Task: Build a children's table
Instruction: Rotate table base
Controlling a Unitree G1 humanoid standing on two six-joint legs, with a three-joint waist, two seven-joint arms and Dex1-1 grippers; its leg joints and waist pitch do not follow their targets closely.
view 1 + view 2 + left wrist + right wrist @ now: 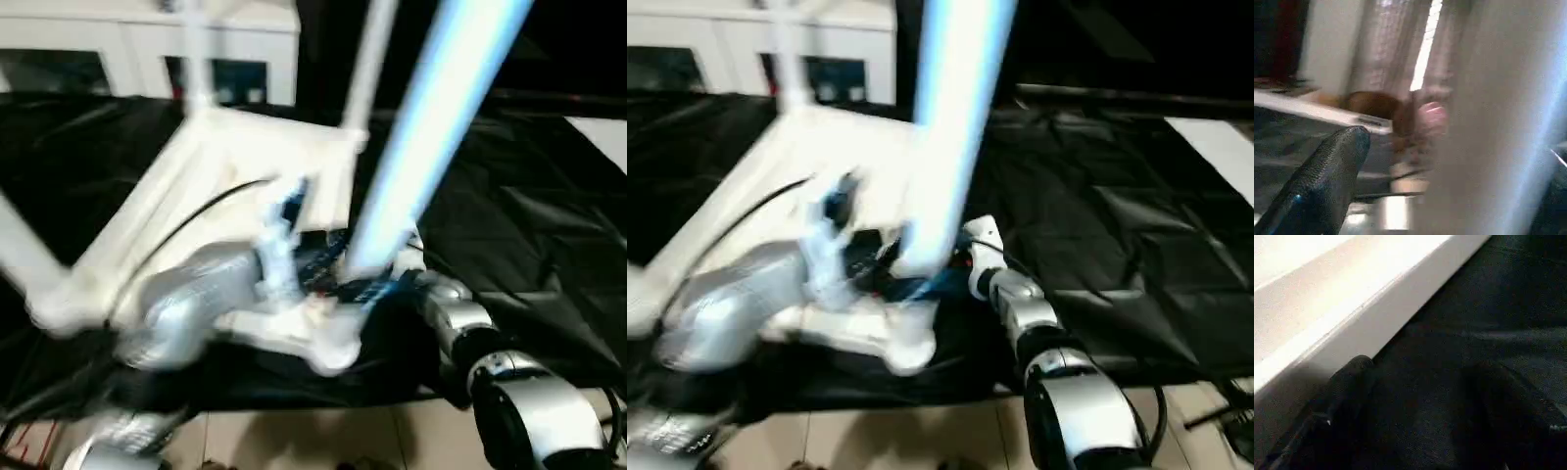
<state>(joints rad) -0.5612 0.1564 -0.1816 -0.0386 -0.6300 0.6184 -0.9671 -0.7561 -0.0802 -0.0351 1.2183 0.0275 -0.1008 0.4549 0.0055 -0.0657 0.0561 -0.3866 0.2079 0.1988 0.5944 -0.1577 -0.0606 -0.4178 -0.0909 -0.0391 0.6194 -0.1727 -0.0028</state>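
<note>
A black sheet covers the surface in front of me, wrinkled and creased. My white tabletop lies on it, upside down. Pale floor tiles show along the sheet's near edge.

Tabletop on the cloth, legs rising from it

The tabletop lies on the cloth with legs standing up from its corners; the nearest leg rises at its near right corner. The cabinet stands behind, the floor lies in front.
</note>
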